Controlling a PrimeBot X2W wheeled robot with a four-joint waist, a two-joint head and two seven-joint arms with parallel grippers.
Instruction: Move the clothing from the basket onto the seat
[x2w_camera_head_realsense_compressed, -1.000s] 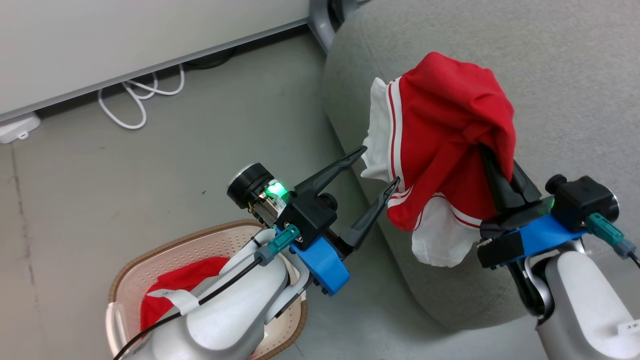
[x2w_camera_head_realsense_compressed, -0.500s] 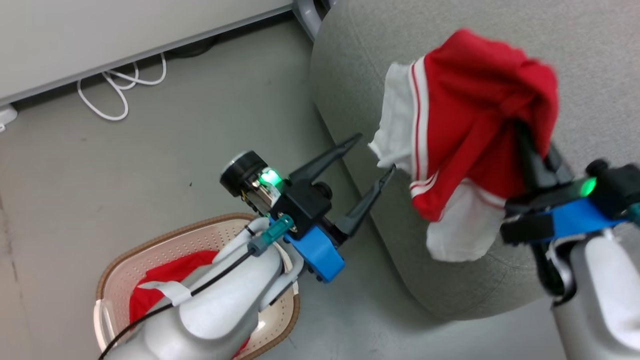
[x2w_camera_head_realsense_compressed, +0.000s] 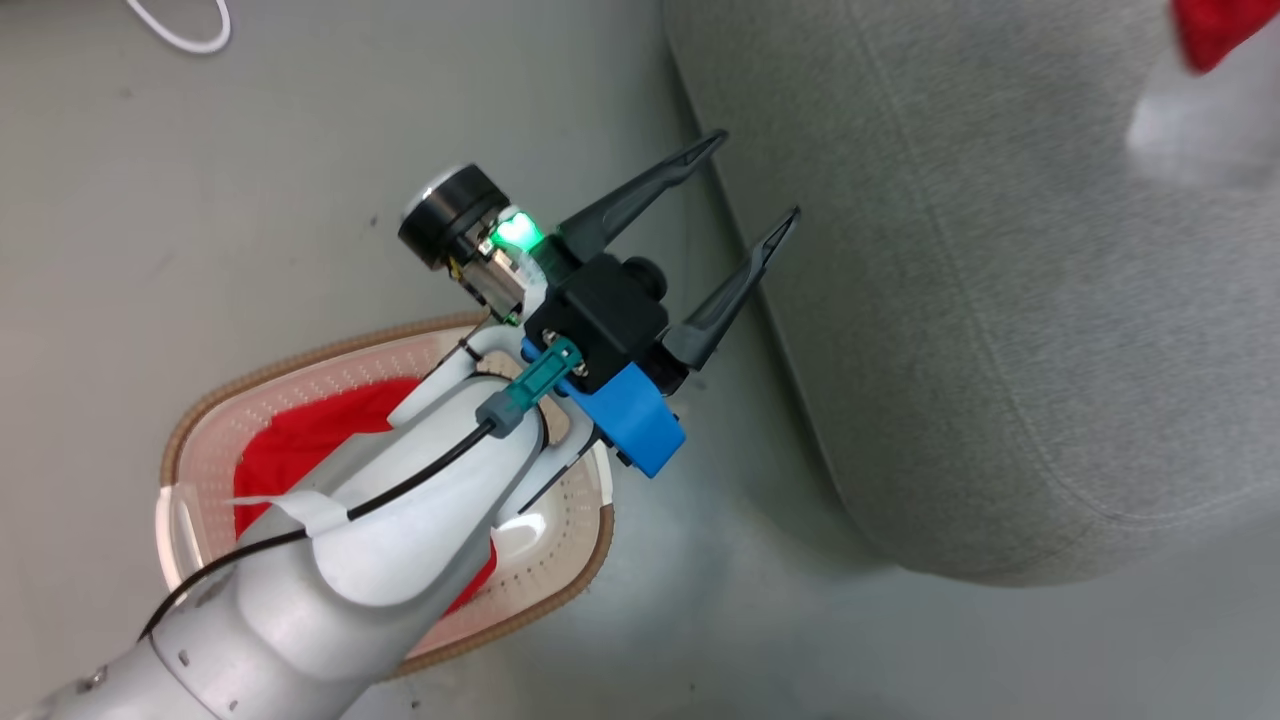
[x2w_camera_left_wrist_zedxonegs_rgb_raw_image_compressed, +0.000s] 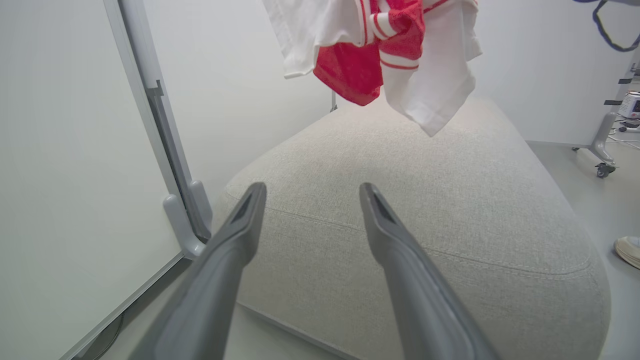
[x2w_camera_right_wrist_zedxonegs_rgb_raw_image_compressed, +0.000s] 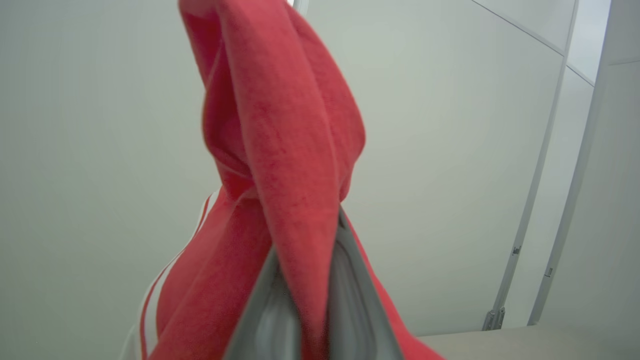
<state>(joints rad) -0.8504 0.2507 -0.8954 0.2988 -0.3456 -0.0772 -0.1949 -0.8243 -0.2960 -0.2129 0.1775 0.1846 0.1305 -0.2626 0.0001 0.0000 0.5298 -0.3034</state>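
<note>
One soft red, white-trimmed garment (x2w_camera_left_wrist_zedxonegs_rgb_raw_image_compressed: 370, 55) hangs above the large light grey upholstered sofa (x2w_camera_head_realsense_compressed: 1000, 300).
Right gripper (x2w_camera_right_wrist_zedxonegs_rgb_raw_image_compressed: 306, 270) clamps it; left gripper (x2w_camera_head_realsense_compressed: 760, 175) gapes empty near the cream perforated plastic basket (x2w_camera_head_realsense_compressed: 575, 500) holding a second red garment (x2w_camera_head_realsense_compressed: 300, 450). Lower until fabric rests on the sofa before releasing.

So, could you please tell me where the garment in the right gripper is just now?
The garment hangs above the sofa, top centre in the left wrist view, pinched between the jaws of the right gripper.
</note>
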